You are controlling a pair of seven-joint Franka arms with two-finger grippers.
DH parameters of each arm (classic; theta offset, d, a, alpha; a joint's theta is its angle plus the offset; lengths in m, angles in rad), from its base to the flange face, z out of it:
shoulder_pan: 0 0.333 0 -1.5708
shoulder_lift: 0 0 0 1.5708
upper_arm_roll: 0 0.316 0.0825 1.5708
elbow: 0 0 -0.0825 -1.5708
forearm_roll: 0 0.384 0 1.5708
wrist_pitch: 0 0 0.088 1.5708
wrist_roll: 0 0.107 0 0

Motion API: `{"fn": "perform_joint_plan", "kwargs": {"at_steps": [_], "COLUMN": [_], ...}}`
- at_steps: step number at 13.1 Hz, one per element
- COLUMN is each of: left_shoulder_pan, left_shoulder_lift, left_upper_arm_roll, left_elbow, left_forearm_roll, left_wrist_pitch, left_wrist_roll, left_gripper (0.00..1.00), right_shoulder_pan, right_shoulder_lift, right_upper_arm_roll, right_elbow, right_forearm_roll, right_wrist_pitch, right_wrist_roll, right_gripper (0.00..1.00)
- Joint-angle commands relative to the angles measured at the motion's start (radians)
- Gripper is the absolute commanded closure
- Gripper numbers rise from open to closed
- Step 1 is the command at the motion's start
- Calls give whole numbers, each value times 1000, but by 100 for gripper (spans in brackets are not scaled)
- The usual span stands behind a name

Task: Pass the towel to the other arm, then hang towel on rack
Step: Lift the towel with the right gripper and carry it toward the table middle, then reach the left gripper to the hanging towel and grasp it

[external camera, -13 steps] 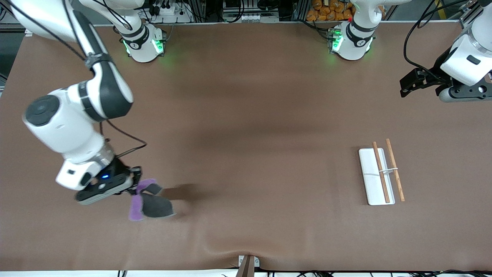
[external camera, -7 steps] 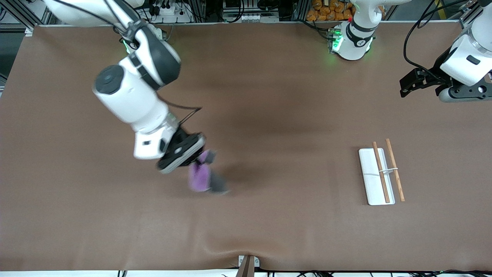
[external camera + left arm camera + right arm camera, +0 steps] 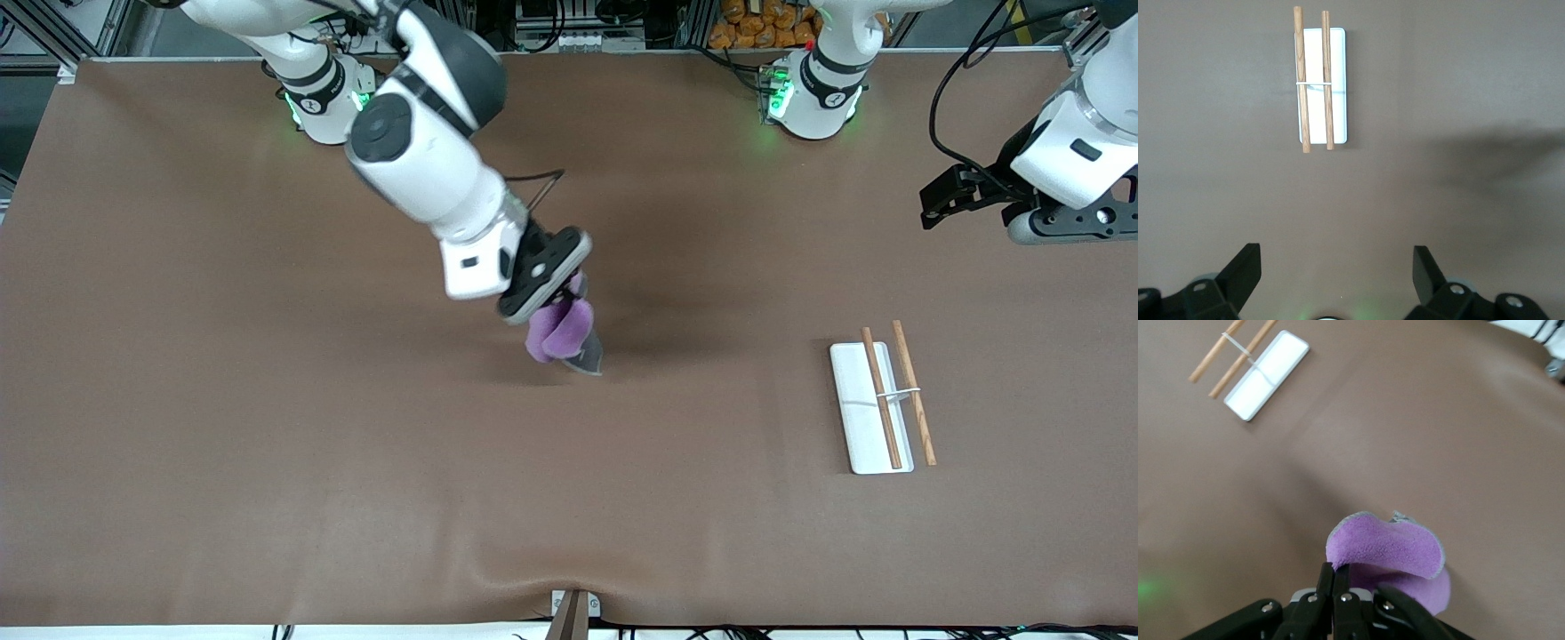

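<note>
My right gripper is shut on the towel, which hangs from it above the middle of the table, purple face out with a dark grey corner at the bottom. In the right wrist view the towel curls over my shut fingers. The rack, a flat white base with two brown rods, lies toward the left arm's end of the table; it also shows in the left wrist view and the right wrist view. My left gripper is open and empty, up in the air over the table's edge at that end, and waits.
The brown table cover has a raised fold at the edge nearest the front camera. Both arm bases stand along the edge of the table farthest from the front camera.
My right arm has carried the towel from near its own end of the table toward the middle, holding it clear of the surface. The left arm has barely moved.
</note>
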Motion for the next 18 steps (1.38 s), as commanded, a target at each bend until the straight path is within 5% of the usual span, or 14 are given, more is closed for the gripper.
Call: {"fn": "perform_joint_plan", "kwargs": {"at_steps": [1, 10, 18], "left_shoulder_pan": [-7, -47, -193], "left_shoulder_lift": [18, 88, 257], "left_upper_arm_roll": [0, -10, -17], "left_elbow": [25, 27, 120], "left_forearm_roll": [-32, -108, -206], "left_wrist_pitch": [-11, 76, 244], "left_wrist_roll": [6, -92, -556], "left_gripper": [0, 0, 0], "right_shoulder_pan": [57, 131, 128], "right_shoulder_lift": [17, -41, -55], "right_upper_arm_roll": [-2, 3, 1], "right_elbow": [23, 31, 26], "right_forearm_roll": [19, 19, 19], "right_wrist_pitch": [34, 82, 82], "right_wrist_roll": [20, 115, 129], "right_gripper": [100, 100, 100]}}
